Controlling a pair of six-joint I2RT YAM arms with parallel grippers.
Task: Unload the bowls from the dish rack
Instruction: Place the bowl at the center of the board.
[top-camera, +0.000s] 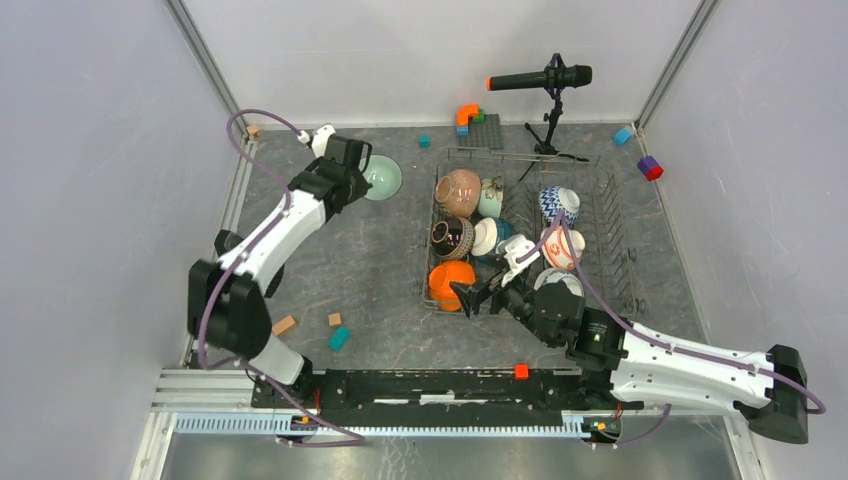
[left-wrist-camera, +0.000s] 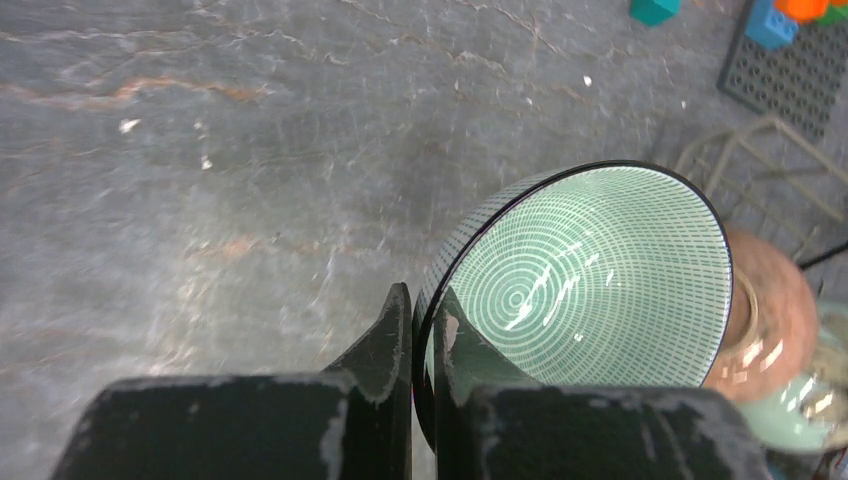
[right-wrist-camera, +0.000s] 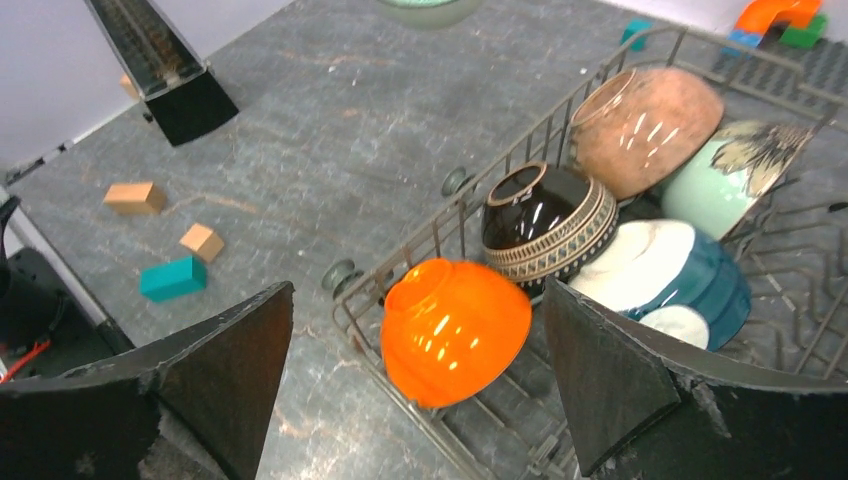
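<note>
The left gripper (left-wrist-camera: 422, 300) is pinched tight on the rim of the pale green ringed bowl (left-wrist-camera: 590, 280). That bowl is tipped on edge just ahead of the fingertips, over the table and outside the dish rack (top-camera: 610, 240); whether it's touching the tabletop can't be told. The right gripper (right-wrist-camera: 418, 290) is spread wide with nothing held, and the orange bowl (right-wrist-camera: 455, 330) lies on its side right between the fingers, in the near corner of the rack. What could go wrong: a rim-only pinch on a glossy glaze, so the green bowl could be dropped or rolled if it's let go while tilted. On the other side, the dark banded bowl (right-wrist-camera: 545, 225) just past the orange one could get bumped by a finger, or a rack wire could be snagged and the whole rack dragged. No brand, label or readable writing is seen anywhere.
</note>
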